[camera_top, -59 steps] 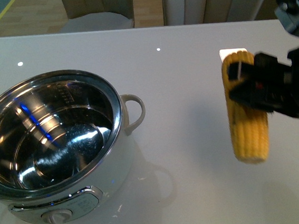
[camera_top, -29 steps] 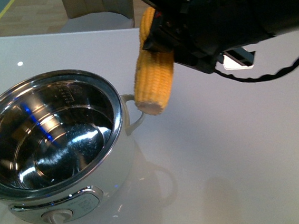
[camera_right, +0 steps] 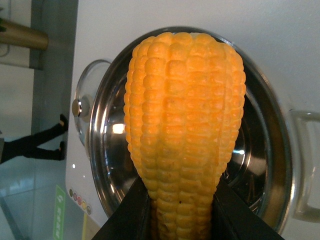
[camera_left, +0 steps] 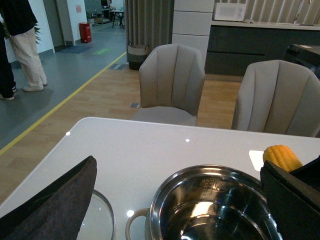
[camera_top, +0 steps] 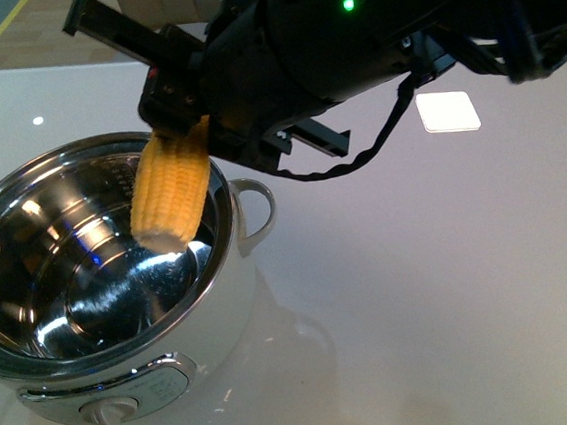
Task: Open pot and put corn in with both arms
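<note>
The pot [camera_top: 217,194] stands open at the front left of the white table, its steel inside bare. My right gripper [camera_top: 181,130] is shut on the upper end of the corn [camera_top: 170,190], which hangs tip down over the pot's right rim. In the right wrist view the corn [camera_right: 185,125] fills the middle between the fingers of the right gripper [camera_right: 182,215], with the pot [camera_right: 102,165] below it. My left gripper [camera_left: 177,167] is open and empty, looking over the pot [camera_left: 164,195]. The corn [camera_left: 282,156] shows beside one of its fingers.
A glass lid [camera_left: 102,220] lies on the table beside the pot and also shows in the right wrist view [camera_right: 85,95]. A white card [camera_top: 448,111] lies at the back right. Chairs [camera_left: 172,80] stand behind the table. A person [camera_left: 22,45] stands far off.
My right arm has carried the corn from the right side of the table leftward, and it is now over the pot's rim, lower than half a second ago.
</note>
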{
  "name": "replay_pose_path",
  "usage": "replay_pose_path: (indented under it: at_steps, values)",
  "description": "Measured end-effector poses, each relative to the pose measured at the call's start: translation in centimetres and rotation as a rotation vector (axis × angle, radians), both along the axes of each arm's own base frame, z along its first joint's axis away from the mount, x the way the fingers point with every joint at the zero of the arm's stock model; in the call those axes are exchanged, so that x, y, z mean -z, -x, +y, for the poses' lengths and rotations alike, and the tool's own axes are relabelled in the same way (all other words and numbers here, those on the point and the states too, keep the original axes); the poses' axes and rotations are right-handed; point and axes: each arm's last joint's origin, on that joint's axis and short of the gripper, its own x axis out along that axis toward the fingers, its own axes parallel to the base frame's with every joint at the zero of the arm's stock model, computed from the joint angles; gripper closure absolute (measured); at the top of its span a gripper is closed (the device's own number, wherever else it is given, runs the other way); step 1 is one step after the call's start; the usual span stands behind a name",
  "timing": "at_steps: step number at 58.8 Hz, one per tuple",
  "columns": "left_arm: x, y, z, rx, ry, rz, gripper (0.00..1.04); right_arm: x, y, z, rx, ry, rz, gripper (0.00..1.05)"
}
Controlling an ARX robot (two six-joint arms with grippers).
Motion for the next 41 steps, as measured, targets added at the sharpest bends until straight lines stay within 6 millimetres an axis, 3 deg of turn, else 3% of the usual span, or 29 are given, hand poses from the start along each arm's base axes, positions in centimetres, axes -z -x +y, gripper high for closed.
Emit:
replay_pose_path:
  at_steps: [9,36,41]
  values:
    - [0.0,0.0,0.0,0.0,0.0,0.0,0.07,1.3,-0.1,0.7,-0.025,0.021,0.025,0.85]
    - [0.0,0.0,0.0,0.0,0.0,0.0,0.07,2.3,-0.9,2.6,-0.057,0.029,0.05,0.86]
    - [0.0,0.0,0.0,0.0,0.0,0.0,0.07,2.4,-0.9,2.6,-0.053,0.023,0.058,0.71]
